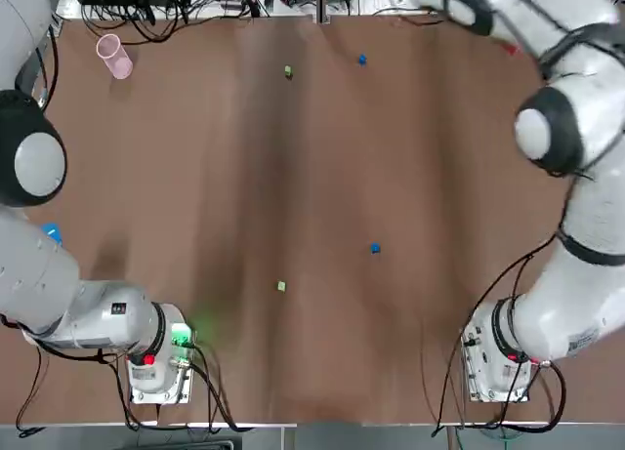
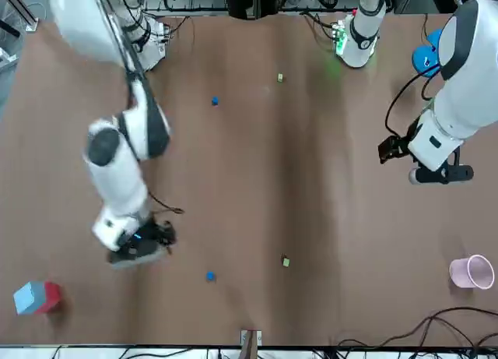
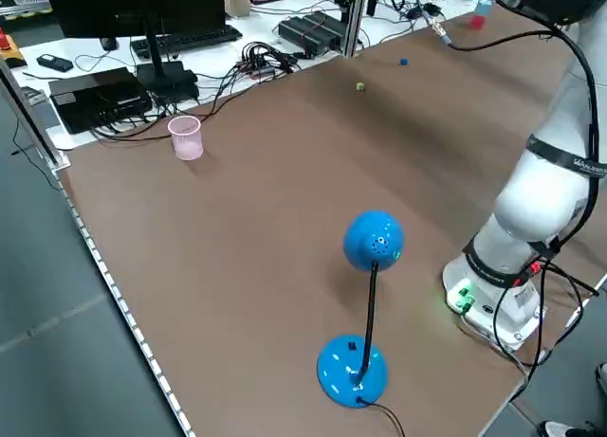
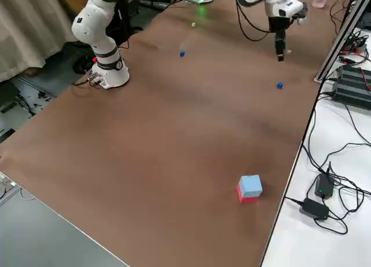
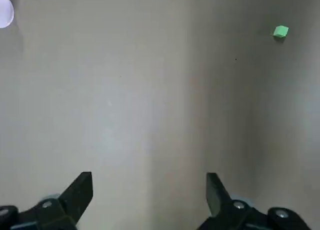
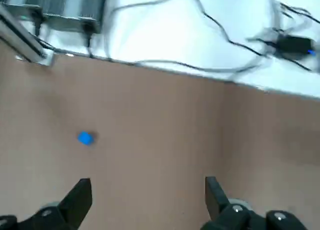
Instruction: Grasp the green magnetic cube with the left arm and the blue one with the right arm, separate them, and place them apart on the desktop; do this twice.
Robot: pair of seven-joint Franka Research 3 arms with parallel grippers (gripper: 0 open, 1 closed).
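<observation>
Toward the far edge of the bench (image 1: 439,177), a green magnetic cube (image 1: 288,71) and a blue magnetic cube (image 1: 362,60) are lying apart. A second green cube (image 1: 281,287) and a second blue cube (image 1: 375,247) are sitting well apart nearer the arms' edge, so nothing is looking joined. I am holding the left gripper (image 5: 149,180) and the right gripper (image 6: 147,182) above the wood, both with jaws spread wide and carrying nothing. I am judging these cubes as tiny, light, rigid and smooth, liable to squirt out of a skewed pinch. So I am planning to take any of them across two opposite flat faces, centred, and I am expecting them to snap together if brought close.
</observation>
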